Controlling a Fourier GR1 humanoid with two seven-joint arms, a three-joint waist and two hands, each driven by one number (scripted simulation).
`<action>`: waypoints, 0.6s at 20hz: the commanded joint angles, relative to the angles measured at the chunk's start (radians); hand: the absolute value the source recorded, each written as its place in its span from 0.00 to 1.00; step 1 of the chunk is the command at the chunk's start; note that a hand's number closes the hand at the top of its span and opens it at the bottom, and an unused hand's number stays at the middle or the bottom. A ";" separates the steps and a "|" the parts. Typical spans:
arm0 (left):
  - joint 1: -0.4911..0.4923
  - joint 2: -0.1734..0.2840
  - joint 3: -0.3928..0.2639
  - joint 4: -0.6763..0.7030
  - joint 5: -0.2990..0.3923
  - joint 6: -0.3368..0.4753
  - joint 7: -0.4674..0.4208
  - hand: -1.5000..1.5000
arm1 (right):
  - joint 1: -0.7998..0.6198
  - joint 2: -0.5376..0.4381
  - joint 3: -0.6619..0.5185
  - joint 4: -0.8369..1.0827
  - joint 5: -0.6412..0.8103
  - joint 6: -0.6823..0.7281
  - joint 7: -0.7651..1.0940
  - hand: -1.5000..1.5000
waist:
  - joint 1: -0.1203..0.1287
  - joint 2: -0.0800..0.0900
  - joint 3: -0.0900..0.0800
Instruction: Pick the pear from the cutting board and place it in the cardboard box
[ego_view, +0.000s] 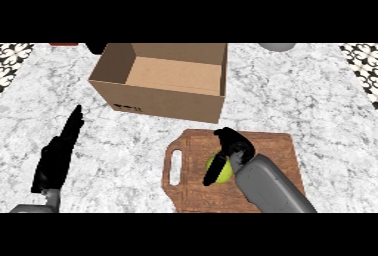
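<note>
Right hand (230, 145): fingers curled over pear (219, 170) on board (277, 145).
Left hand (55, 157): fingers straight, resting.
Pear: likely light, smooth, bruisable; grasp widest part.
Box (159, 97): open.

The cardboard box (166, 80) stands on the desk (310, 100) at the far centre-left, opening upward. The cutting board (277, 145) lies nearer, to the right of centre, handle slot to its left. The pear (220, 172) sits on the board, with the right hand (235, 145) over it. The left hand (57, 155) shows at the left edge, well apart from both.
</note>
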 joint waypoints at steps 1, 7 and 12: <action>0.026 0.002 0.018 -0.003 0.000 -0.012 -0.032 0.50 | 0.009 0.054 -0.020 0.052 0.000 0.004 0.135 1.00 | 0.004 0.009 0.004; 0.005 -0.017 0.011 0.008 -0.031 -0.005 -0.025 0.50 | -0.054 -0.008 0.029 0.077 0.165 0.025 0.087 1.00 | 0.002 0.010 0.003; 0.018 -0.014 0.029 -0.005 -0.021 -0.031 -0.025 0.50 | -0.102 -0.088 0.026 0.130 0.240 0.053 -0.200 1.00 | 0.012 0.013 0.004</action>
